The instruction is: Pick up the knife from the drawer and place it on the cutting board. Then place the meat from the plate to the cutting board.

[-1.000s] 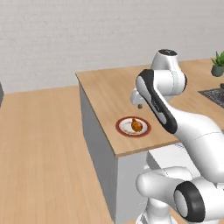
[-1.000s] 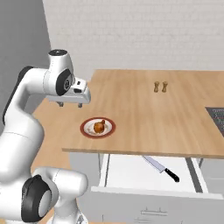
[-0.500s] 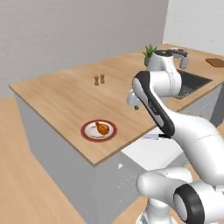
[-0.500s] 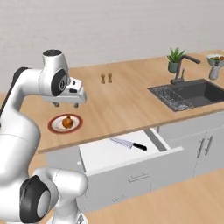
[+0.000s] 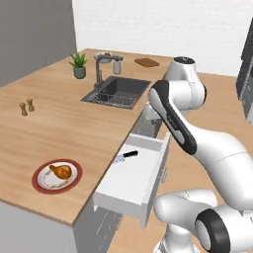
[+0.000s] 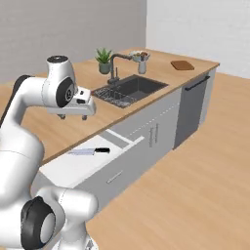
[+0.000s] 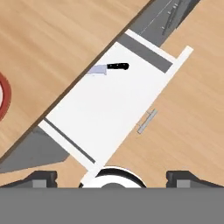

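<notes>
The small slim kitchen knife with a silvery-grey blade and black handle (image 7: 108, 68) lies flat inside the wide shallow white drawer with a grey front panel (image 5: 129, 184), which stands pulled out from the cabinets below the light wooden worktop (image 5: 59, 128). In the hand view the knife sits toward the drawer's back edge, close under the worktop's lip, with bare white drawer floor all round it.

The end effector (image 6: 68, 116) hangs released, fingers spread wide and grasping nothing, high above the worktop edge and well apart from the knife.

The risks from here, as I judge them:
- The knife lies close to the overhanging worktop edge, so a straight descent could catch the hand or a finger on that lip.
- The blade is thin and flat on the drawer floor; fingers closing across the blade rather than the handle may slip or push it along the smooth white surface.
- If the hand's roll does not suit the angle at which the knife lies, the fingers would straddle it lengthwise and close on nothing.
- The small brown rectangular wooden cutting board (image 6: 182, 64) lies far off at the far right end of the worktop, beyond the dark sink (image 6: 128, 90), while the golden-brown roasted drumstick (image 5: 61, 171) rests on the round white plate with a dark red rim (image 5: 57, 176) at the near left. A loose grip could drop the knife during that long carry.
</notes>
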Robot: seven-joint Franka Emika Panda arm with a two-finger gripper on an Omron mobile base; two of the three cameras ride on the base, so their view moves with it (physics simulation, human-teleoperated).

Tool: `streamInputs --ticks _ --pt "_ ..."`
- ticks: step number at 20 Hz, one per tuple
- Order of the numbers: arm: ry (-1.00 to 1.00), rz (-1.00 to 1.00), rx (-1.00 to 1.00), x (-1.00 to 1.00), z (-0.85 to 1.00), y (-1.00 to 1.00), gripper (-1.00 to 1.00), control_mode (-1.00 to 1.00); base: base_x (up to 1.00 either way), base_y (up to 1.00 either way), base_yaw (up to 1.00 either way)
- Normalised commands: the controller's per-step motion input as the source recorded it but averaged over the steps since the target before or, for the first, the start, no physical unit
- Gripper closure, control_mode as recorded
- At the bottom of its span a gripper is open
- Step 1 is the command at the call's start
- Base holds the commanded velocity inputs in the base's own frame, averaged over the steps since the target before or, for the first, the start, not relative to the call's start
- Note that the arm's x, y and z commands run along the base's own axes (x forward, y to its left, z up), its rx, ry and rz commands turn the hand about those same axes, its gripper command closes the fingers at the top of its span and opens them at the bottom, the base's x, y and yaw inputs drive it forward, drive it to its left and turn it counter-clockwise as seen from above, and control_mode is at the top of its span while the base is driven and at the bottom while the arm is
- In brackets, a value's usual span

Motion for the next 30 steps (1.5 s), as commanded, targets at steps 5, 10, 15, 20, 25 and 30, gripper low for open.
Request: streamInputs --ticks 5,10,15,20,25,30 --pt "0.00 0.00 0.00 0.00 0.00 0.00 -1.00 1.00 -0.09 0.69 -0.63" --pt "0.00 0.00 0.00 0.00 0.00 0.00 -1.00 1.00 -0.42 0.47 -0.32" --pt "0.00 0.00 0.00 0.00 0.00 0.00 -1.00 1.00 -0.53 0.09 -0.12" --pt "0.00 0.00 0.00 0.00 0.00 0.00 -1.00 1.00 -0.03 0.08 -0.01" --pt "0.00 -0.02 0.00 0.02 -0.28 0.00 -1.00 -1.00 0.00 0.00 0.00" --pt "0.07 -0.22 0.03 0.56 -0.99 0.06 -1.00 -1.00 0.00 0.00 0.00"
